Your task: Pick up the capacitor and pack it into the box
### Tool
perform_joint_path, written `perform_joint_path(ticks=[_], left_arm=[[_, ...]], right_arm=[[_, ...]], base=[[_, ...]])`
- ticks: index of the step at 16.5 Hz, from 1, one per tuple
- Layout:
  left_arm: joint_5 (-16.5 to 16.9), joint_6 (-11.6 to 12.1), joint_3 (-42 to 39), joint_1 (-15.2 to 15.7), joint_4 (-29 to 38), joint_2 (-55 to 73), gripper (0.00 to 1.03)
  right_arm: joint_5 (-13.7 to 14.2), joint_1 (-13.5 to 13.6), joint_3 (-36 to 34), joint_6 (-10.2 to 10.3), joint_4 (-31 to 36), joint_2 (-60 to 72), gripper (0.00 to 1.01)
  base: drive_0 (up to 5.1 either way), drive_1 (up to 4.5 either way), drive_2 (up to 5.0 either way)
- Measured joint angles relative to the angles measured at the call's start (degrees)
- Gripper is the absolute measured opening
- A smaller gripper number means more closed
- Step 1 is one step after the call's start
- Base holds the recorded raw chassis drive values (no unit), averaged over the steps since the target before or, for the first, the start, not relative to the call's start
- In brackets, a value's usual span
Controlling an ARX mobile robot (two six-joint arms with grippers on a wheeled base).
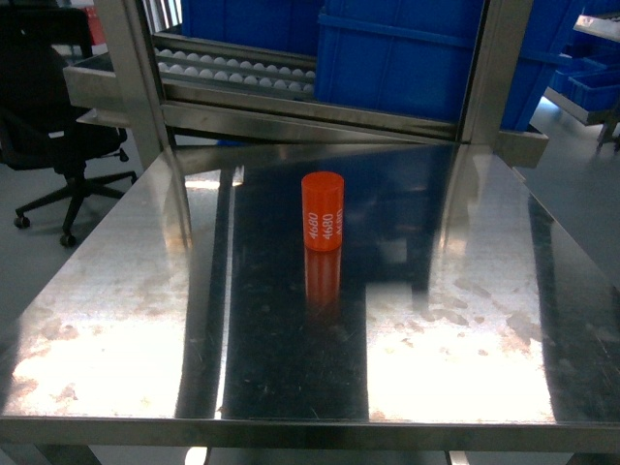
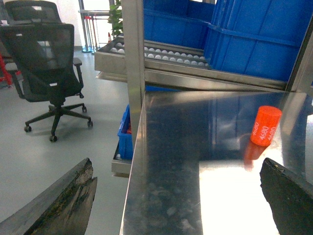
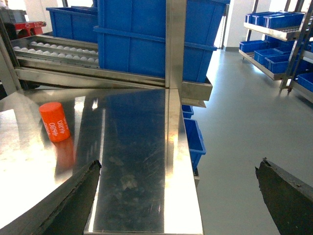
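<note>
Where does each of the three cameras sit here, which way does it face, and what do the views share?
Head: on the robot, slanting down over the steel table at the orange capacitor and blue bins; no arm shows.
Left wrist: off the table's left edge, facing straight forward along it; two dark fingers spread at the bottom, an office chair beyond.
Right wrist: off the right edge, facing straight forward; fingers spread apart.
Shared: the upright capacitor marked 4680. Blue bins in view.
</note>
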Motion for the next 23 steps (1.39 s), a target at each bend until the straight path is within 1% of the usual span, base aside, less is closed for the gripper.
perform_joint_path(ticks=[12, 13, 14, 15, 16, 18, 20, 21, 22, 23], left_arm=[[0.0, 0.0, 0.0, 0.0, 0.0, 0.0, 0.98], [-1.7, -0.5, 0.3, -0.9, -0.9, 1.5, 0.98], [-4.6, -1.2, 0.3, -4.4, 6.3, 9.6, 0.98], [-6.9, -1.6, 0.3, -8.4, 15.5, 19.2, 0.98], [-7.8, -1.8, 0.5, -10.1, 20.1, 23.8, 0.98], [-8.3, -2.3, 1.7, -11.8, 27.7, 32.2, 0.98], [-10.5, -2.9, 8.9, -15.4, 45.2, 52.4, 0.98], [-10.8, -3.1, 13.7, -17.0, 52.5, 63.1, 0.98], [-10.7, -3.0, 18.3, -18.9, 57.2, 74.2, 0.98], [-10.7, -3.0, 22.2, -20.2, 58.6, 82.6, 0.98]], right_arm=[[0.0, 0.0, 0.0, 0.0, 0.0, 0.0, 0.98], [0.0, 0.0, 0.0, 0.0, 0.0, 0.0, 0.98], [0.0, 0.0, 0.0, 0.0, 0.0, 0.0, 0.98], [0.0, 0.0, 0.0, 0.0, 0.0, 0.0, 0.98], [0.0, 0.0, 0.0, 0.0, 0.0, 0.0, 0.98], [0.0, 0.0, 0.0, 0.0, 0.0, 0.0, 0.98], [0.0, 0.0, 0.0, 0.0, 0.0, 0.0, 0.98], [0.0, 0.0, 0.0, 0.0, 0.0, 0.0, 0.98], [0.0, 0.0, 0.0, 0.0, 0.0, 0.0, 0.98], [0.0, 0.0, 0.0, 0.0, 0.0, 0.0, 0.98]], base=[[0.0, 0.0, 0.0], [0.0, 0.0, 0.0], [0.0, 0.0, 0.0], [0.0, 0.0, 0.0], [0.0, 0.0, 0.0], [0.0, 0.0, 0.0], [0.0, 0.0, 0.0], [0.0, 0.0, 0.0], [0.0, 0.0, 0.0], [0.0, 0.0, 0.0]])
